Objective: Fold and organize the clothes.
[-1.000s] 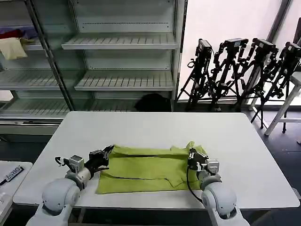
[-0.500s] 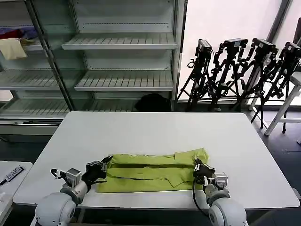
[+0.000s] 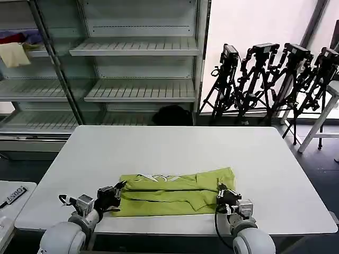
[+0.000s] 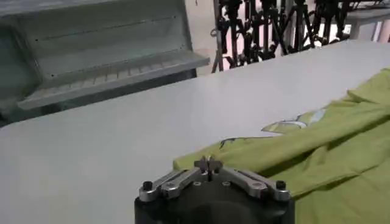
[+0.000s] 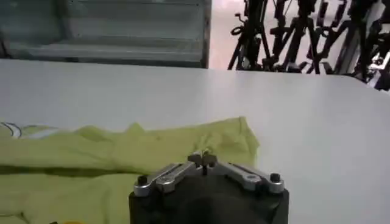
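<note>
On the tabletop (image 3: 169, 143), the T-shirt (image 3: 175, 193) is lying crosswise near the front edge, left gripper (image 3: 117, 191) and right gripper (image 3: 221, 191) open at its ends. Left wrist: fingers (image 4: 208, 164) open above its hem. Right wrist: fingers (image 5: 203, 159) likewise open.

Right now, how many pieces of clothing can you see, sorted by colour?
Lime yellow-green T-shirt on the white table: 1
Cream garment on the shelf: 1
Red garment on the shelf: 1
Purple garment on the shelf: 1
Total: 4
</note>
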Controlling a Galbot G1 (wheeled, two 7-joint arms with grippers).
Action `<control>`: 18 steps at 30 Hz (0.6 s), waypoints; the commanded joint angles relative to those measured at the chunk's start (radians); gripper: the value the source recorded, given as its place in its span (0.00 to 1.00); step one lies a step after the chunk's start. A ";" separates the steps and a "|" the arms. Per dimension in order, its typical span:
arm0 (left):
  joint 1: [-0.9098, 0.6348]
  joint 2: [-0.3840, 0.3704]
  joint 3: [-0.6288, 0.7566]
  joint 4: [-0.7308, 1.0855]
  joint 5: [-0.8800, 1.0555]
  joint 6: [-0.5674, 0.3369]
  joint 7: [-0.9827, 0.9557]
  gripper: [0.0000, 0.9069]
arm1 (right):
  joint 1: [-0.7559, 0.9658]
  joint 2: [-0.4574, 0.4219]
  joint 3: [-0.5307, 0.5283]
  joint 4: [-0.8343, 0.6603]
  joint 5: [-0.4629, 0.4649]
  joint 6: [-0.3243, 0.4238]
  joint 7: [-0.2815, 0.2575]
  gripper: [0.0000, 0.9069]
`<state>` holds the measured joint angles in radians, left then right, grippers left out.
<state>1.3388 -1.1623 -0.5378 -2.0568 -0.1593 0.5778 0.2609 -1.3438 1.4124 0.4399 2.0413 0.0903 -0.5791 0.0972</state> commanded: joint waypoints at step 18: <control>0.118 -0.145 0.006 -0.074 -0.038 -0.060 -0.259 1.00 | 0.080 0.010 0.168 0.153 0.158 0.111 -0.014 1.00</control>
<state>1.3837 -1.2394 -0.5382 -2.1203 -0.1893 0.5509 0.1444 -1.3194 1.4217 0.5257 2.1347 0.0937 -0.5204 0.0984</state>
